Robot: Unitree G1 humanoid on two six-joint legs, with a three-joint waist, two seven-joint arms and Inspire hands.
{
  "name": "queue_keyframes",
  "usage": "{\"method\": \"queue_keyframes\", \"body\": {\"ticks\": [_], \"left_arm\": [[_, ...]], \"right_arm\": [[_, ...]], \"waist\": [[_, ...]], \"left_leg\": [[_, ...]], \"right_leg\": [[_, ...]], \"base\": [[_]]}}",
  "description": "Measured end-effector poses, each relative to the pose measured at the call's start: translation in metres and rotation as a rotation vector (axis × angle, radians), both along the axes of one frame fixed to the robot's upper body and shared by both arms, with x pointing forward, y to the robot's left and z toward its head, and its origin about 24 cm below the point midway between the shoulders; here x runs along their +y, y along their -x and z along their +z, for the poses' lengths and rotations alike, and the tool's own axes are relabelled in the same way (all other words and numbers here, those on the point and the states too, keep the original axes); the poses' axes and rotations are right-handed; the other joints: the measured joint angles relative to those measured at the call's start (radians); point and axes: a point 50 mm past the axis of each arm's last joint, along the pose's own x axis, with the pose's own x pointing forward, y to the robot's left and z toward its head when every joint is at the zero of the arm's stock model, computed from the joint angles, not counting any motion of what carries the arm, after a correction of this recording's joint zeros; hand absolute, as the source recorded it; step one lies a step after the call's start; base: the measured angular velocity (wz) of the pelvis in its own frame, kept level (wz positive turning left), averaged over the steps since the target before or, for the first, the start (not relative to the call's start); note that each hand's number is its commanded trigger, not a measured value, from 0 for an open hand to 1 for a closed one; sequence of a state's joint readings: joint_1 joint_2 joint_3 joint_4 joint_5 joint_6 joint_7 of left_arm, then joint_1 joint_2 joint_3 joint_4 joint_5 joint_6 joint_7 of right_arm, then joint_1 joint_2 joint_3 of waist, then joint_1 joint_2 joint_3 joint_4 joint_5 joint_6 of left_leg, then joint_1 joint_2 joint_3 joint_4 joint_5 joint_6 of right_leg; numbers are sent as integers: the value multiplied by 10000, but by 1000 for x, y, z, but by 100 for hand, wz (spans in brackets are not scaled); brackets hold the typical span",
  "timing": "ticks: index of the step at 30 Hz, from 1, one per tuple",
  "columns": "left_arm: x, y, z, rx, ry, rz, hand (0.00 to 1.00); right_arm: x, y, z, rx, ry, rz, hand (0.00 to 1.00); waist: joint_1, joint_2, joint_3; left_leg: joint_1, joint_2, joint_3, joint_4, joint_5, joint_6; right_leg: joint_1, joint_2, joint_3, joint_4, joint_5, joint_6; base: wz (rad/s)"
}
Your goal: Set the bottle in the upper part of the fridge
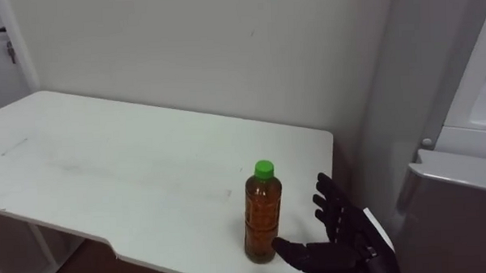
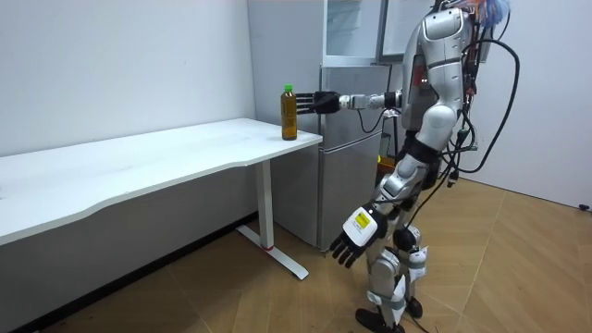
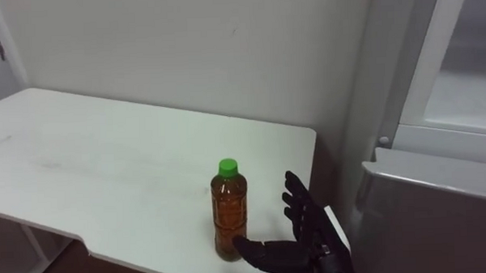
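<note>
You are at the very start of the job: the bottle (image 1: pixel 262 213) stands upright on the desk (image 1: pixel 106 174), near its front right corner, and nothing has lifted it yet. Your right hand (image 1: pixel 348 234) sits at the bottle's 3 o'clock, spread wide with fingers straight and the thumb reaching toward the bottle's base. You cannot tell whether the thumb touches the plastic or stops just short. Nothing is pinched. Your left hand (image 2: pixel 354 242) hangs low by the thigh, fingers loosely spread and empty.

Still ahead of you, as I judge it: close round the bottle, lift it, turn toward the fridge (image 1: pixel 456 202) at the desk's 3 o'clock, and set the bottle in the upper compartment. That upper door looks open in the eye views, though the shelf inside is hard to make out.

The bottle is clear plastic, filled almost to the neck with amber-brown liquid, its waist ribbed, its green cap (image 1: pixel 264 169) screwed on. Full and slim, it probably tips easily if nudged at the base.
</note>
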State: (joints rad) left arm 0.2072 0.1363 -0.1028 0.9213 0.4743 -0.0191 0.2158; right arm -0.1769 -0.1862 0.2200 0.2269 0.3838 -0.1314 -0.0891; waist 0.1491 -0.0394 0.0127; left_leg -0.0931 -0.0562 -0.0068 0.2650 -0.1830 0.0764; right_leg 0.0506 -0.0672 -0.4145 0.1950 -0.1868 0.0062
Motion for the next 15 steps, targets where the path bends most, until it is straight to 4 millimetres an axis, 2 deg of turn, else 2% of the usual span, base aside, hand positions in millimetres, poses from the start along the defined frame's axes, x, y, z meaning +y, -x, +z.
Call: {"method": "queue_keyframes", "body": {"ticks": [15], "left_arm": [[-4, -8, 1, -283, -52, -185, 0]], "right_arm": [[5, 1, -2, 143, -191, 101, 0]], "waist": [[19, -38, -15]], "left_leg": [[62, -71, -75, -291, 159, 9]], "right_leg": [[-1, -30, -31, -92, 24, 3]], "base": [[1]]}}
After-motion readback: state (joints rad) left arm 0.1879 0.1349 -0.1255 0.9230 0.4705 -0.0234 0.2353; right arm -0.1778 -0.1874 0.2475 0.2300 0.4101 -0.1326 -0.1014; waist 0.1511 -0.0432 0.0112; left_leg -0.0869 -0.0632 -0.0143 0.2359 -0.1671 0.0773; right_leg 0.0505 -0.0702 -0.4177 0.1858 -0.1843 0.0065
